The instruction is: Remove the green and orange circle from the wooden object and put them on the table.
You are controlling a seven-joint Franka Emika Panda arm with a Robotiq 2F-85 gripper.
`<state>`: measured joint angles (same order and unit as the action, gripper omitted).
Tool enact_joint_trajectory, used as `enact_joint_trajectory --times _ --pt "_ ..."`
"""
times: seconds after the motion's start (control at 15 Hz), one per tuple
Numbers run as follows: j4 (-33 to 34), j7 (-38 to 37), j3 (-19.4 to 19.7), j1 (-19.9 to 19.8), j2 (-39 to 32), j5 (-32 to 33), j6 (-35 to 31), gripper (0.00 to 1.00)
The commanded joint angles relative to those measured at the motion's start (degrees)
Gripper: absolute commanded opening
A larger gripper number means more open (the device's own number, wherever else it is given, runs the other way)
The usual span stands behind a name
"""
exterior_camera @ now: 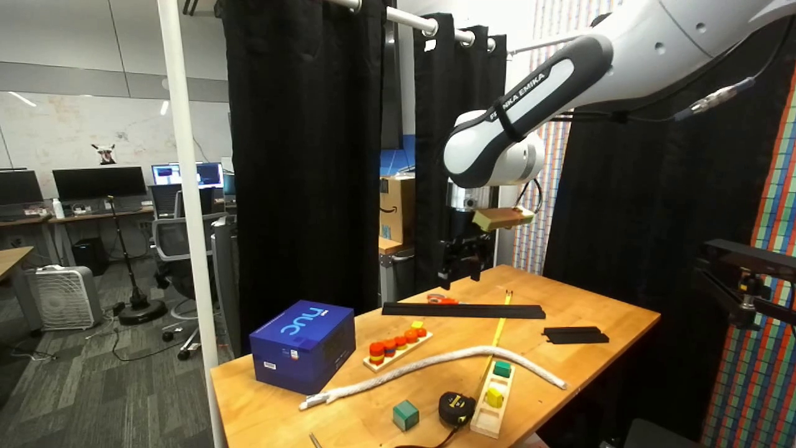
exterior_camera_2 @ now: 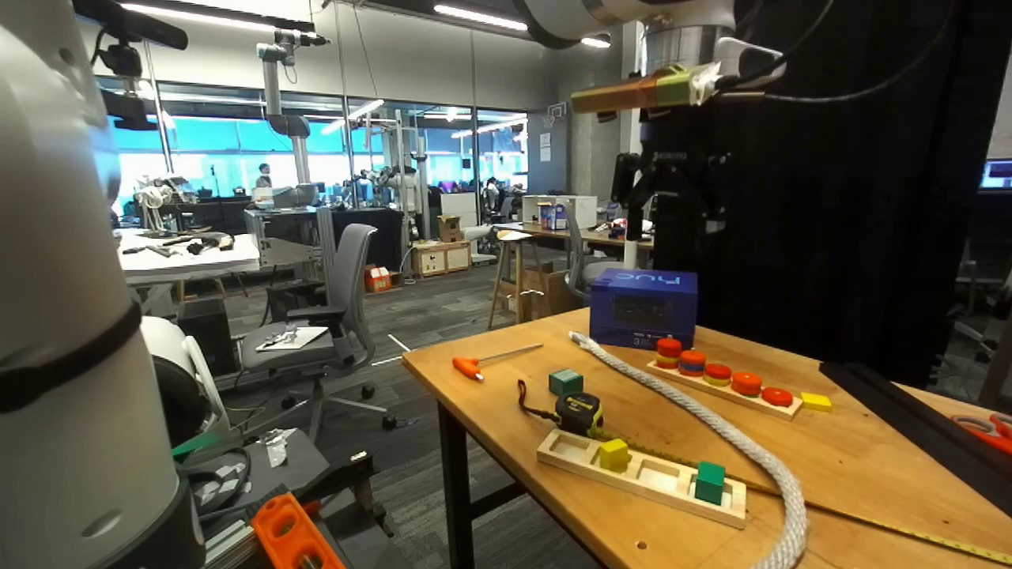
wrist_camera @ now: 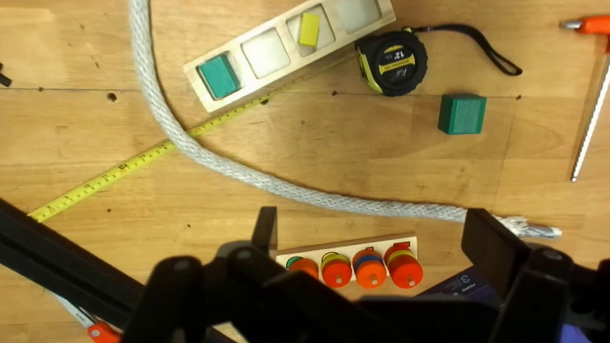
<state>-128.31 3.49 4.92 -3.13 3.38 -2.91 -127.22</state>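
The wooden object (exterior_camera: 405,354) is a low pale base with several stacks of red-orange, yellow and blue rings on pegs. It lies beside the blue box, and it also shows in an exterior view (exterior_camera_2: 793,410) and the wrist view (wrist_camera: 339,248). The orange circle (exterior_camera_2: 746,382) sits second from one end; a thin green edge, the green circle (exterior_camera_2: 750,393), shows under it. In the wrist view the orange circle (wrist_camera: 305,267) is partly covered by a finger. My gripper (exterior_camera: 459,280) is open and empty, high above the table (exterior_camera: 578,305). Its fingers (wrist_camera: 371,233) frame the base.
A blue box (exterior_camera: 303,346) stands beside the base. A white rope (exterior_camera: 435,359) curves across the table. A tape measure (exterior_camera: 456,408), a slotted wooden tray (exterior_camera: 488,423), a green cube (exterior_camera: 406,415), black rails (exterior_camera: 463,310), scissors (exterior_camera: 441,299) and an orange-handled hex key (exterior_camera_2: 468,367) lie around.
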Motion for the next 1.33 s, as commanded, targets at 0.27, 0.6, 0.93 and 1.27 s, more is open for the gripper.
enact_joint_trajectory --times 0.27,0.6,0.93,1.27 --pt "5.42 -14.11 -2.13 0.92 -15.13 -1.54 -16.02 1.00" --pt "12.75 -27.40 -0.36 4.03 -25.21 0.69 -23.16 1.00" --pt "22.47 -39.63 3.86 9.44 -34.07 2.02 -22.99 1.00" --pt "29.73 -47.60 7.09 13.10 -40.74 2.78 -17.58 1.00"
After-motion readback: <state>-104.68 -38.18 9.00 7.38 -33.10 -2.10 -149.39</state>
